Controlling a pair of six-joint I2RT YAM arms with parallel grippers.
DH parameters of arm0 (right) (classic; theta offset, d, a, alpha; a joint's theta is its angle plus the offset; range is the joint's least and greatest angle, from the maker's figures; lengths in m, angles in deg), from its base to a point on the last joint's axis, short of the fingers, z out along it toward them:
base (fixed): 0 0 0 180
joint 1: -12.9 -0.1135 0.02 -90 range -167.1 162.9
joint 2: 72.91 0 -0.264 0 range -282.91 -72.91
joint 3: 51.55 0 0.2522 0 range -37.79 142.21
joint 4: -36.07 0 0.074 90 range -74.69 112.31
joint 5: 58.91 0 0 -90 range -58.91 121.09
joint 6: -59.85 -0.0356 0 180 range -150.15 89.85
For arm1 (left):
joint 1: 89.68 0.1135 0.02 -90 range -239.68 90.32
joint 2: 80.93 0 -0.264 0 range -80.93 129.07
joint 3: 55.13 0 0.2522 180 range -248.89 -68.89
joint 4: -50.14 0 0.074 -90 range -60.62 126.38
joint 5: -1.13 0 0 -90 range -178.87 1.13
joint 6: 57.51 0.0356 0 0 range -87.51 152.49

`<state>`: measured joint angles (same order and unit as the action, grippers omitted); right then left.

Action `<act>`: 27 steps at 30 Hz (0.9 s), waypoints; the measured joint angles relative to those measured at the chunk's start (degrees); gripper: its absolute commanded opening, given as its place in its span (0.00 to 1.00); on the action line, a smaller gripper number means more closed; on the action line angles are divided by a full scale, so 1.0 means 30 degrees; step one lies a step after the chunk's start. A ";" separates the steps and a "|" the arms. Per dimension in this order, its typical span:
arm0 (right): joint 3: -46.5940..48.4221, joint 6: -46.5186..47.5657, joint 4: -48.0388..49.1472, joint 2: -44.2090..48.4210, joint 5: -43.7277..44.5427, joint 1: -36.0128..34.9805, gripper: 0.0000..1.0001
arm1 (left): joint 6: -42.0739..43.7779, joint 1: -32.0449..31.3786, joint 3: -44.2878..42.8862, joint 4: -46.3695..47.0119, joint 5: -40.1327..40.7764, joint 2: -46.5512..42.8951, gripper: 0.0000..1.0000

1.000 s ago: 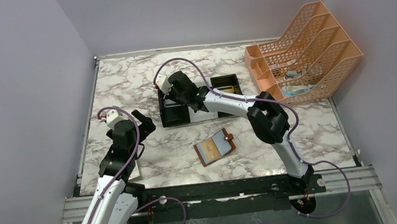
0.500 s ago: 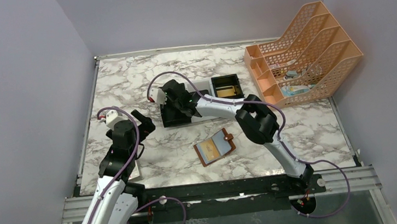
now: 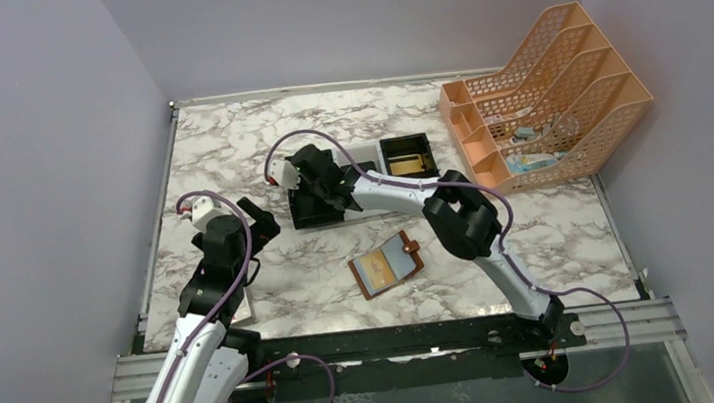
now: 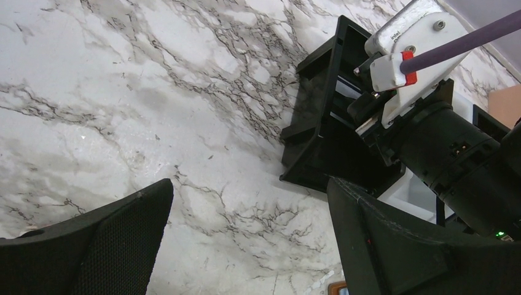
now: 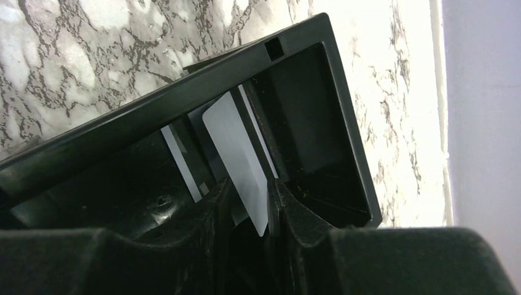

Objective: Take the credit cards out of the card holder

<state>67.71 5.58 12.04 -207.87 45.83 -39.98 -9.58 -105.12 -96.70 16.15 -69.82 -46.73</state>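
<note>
Card holder (image 3: 386, 263) lies open, slantwise, nearward of black tray (image 5: 203, 86), where nearer right fingers (image 5: 209, 233) barely part around pale card (image 5: 236, 147), grip unclear; left fingers (image 4: 110, 246) wide open.

The right arm (image 3: 464, 221) rises from its base toward 11 o'clock and bends at the elbow. Its forearm then stretches toward 10 o'clock with the wrist tipped downward. The right gripper (image 5: 249, 196) has its jaws a narrow gap apart. The left arm (image 3: 205, 285) is folded close to its base, and the left gripper (image 4: 250, 187) is spread wide, aimed toward 1 o'clock.
</note>
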 measured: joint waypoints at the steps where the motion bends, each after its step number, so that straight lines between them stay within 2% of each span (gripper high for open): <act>1: 0.0000 -0.0080 -0.0044 0.0007 -0.0095 0.0000 0.29 | 0.0000 0.0000 0.0000 0.0000 -0.0029 0.0066 0.99; 8: -0.0175 -0.0903 -0.0495 0.0634 -0.1078 0.0000 0.32 | 0.0015 0.0000 0.0000 0.0015 -0.0561 0.0503 0.99; 15: -0.1989 -0.2951 -0.0415 0.3330 -0.1450 0.0000 0.32 | 0.0015 0.0000 0.0000 0.0036 -0.1617 0.0597 0.99; 20: -0.5872 -0.7191 0.0299 0.7453 -0.1749 0.0000 0.32 | 0.0000 0.0007 0.0007 0.0313 -0.3373 0.0845 0.99; 27: -1.3435 -1.4251 0.1552 1.4695 -0.2608 0.0000 0.34 | -0.0495 0.0000 0.0867 0.2229 -0.6936 0.1035 0.99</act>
<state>27.40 -37.17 16.70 -163.78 38.01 -39.98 -11.06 -105.12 -94.10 22.84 -90.63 -43.63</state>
